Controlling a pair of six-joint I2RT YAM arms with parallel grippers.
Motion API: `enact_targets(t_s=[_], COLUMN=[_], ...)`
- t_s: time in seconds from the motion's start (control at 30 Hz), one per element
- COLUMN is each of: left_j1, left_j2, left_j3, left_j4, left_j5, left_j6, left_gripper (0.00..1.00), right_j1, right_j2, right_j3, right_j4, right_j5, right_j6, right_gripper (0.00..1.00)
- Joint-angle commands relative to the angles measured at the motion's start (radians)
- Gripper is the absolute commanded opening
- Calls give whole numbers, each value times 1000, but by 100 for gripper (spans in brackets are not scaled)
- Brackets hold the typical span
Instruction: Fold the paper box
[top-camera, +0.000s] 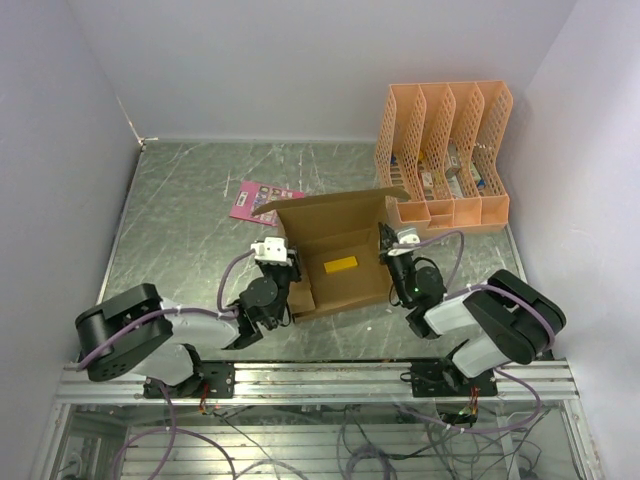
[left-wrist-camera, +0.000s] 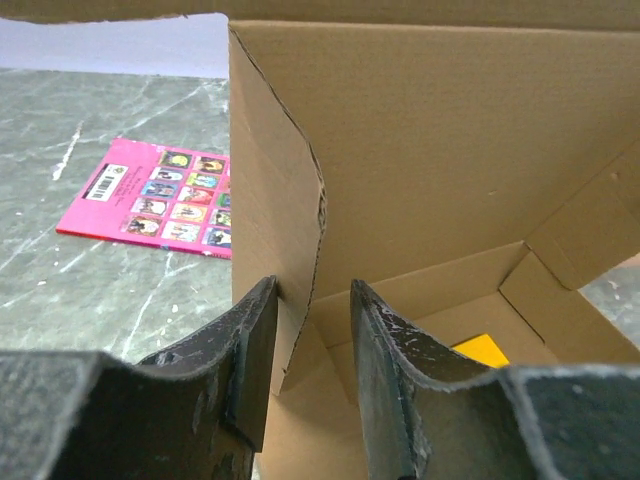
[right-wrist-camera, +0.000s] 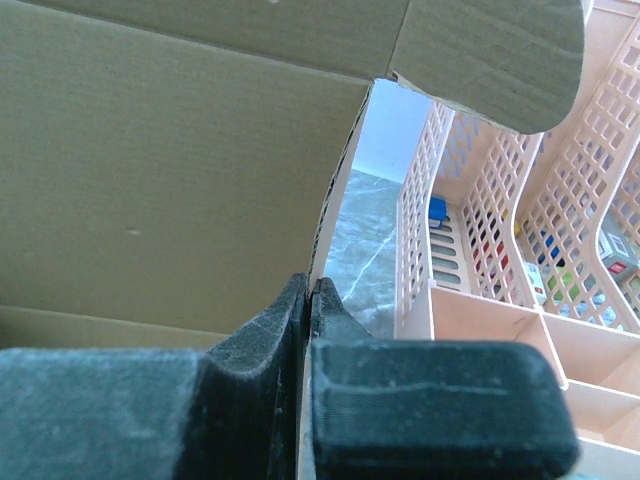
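The box (top-camera: 335, 235) sits near the middle of the surface (top-camera: 170, 230), half formed. Its base lies flat, its side walls stand up, and its wide back panel rises and leans with a flap at the top. A yellow label (top-camera: 341, 265) lies on the floor inside.

The left jaws are at the box's left wall. In the left wrist view they stand apart, and the wall's curved-edged flap (left-wrist-camera: 285, 220) runs down into the gap between the two fingers (left-wrist-camera: 250, 350). The flap lies close against the left finger and is clear of the right one. Past them are the box's inner floor, a corner tab and the label (left-wrist-camera: 482, 350).

The right jaws are at the box's right wall. In the right wrist view they are closed on the thin cardboard edge, with the fingers (right-wrist-camera: 270, 340) pressed to either side of it. The box's inner face (right-wrist-camera: 170, 170) fills the left of that view, and a folded flap hangs overhead.

The left arm (top-camera: 130, 335) reaches in from the near left and the right arm (top-camera: 500, 325) from the near right, so the box lies between their wrists.

A pink card (top-camera: 262, 200) lies flat behind the box on the left, with one corner hidden by the raised panel. An orange organizer (top-camera: 445, 150) stands just beside the box's far right corner. Small coloured items show through its lattice (right-wrist-camera: 480, 250).
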Motion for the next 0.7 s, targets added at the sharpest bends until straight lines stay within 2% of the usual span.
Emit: enact_targets(t_s=[0.0, 0.23, 0.4, 0.5, 0.67], left_j1=[-16, -16, -16, -16, -16], left_j2=[-82, -283, -462, -562, -707], left_j3=[-18, -47, -49, -47, 47], left_j4=[-54, -312, -549, -670, -939], left_j5=[108, 239, 350, 442, 590], left_j6=[-86, -161, -242, -270, -356], left_gripper=[45, 46, 54, 64, 71], right_j1=[-5, -31, -58, -71, -91], right_j2=[1, -7, -22, -35, -31], right_j3=[-49, -88, -118, -127, -148], right_j4=[187, 206, 212, 199, 209], right_j5=[-114, -156, -181, -198, -225], right_j6=[-11, -15, -15, -10, -13], right_gripper=[0, 0, 0, 0, 0])
